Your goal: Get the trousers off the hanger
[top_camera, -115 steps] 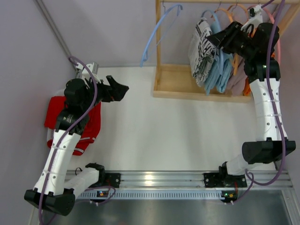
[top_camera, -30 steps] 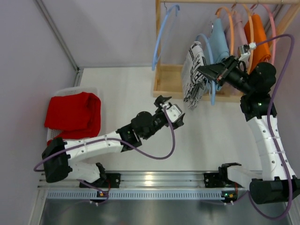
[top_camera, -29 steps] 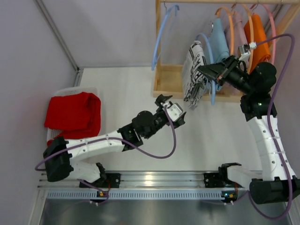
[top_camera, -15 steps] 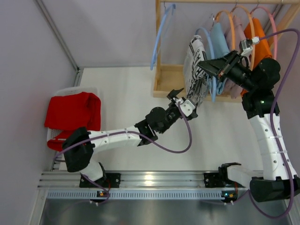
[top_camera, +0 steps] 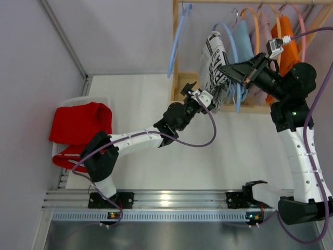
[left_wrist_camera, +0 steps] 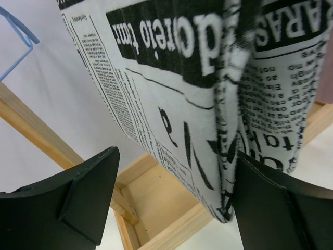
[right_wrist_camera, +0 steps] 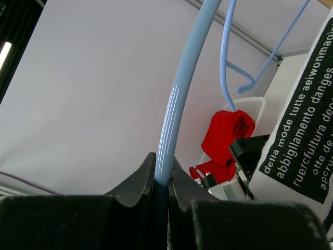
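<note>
At the rack, left gripper has advanced, jaws wide astride the printed trousers, apparently not yet touching; right gripper clamps the blue hanger; pull-off imminent.

**Even light overhead, dark corners at the wrists**

From my overhead view the white table is bright and evenly lit, with only faint, soft shadows beside the arms. A patch of glare sits on the metal rail. On my left wrist camera the printed trousers read sharp, while the black fingers at the bottom edge are dark and featureless. On my right wrist camera the pale blue hanger carries a long highlight. The near fingers are soft and dark, and a thin bright strip glows in the black upper-left corner.
</note>
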Tool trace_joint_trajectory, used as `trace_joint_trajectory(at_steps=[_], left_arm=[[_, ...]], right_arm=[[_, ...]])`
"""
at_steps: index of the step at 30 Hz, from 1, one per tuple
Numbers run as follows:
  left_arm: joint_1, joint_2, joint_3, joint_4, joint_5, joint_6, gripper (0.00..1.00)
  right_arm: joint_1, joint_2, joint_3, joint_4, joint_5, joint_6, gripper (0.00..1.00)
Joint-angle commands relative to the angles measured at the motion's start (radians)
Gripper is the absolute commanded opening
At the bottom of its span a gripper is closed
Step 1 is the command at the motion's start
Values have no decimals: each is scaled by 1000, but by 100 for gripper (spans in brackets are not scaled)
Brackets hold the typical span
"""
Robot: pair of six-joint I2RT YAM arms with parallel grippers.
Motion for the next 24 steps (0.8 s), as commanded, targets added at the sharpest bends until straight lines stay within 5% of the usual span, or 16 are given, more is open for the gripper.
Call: trace_joint_trajectory(at_steps=[1, 19, 24], left_arm=[[28, 29, 60, 75, -7, -10, 86], [67, 0, 58, 33, 164, -133, 95], [65, 31, 110, 6, 150, -142, 79]], right_arm=[[17, -27, 102, 221, 2, -41, 0], [37, -22, 86, 212, 13, -50, 0], [41, -22, 90, 201, 11, -64, 0]])
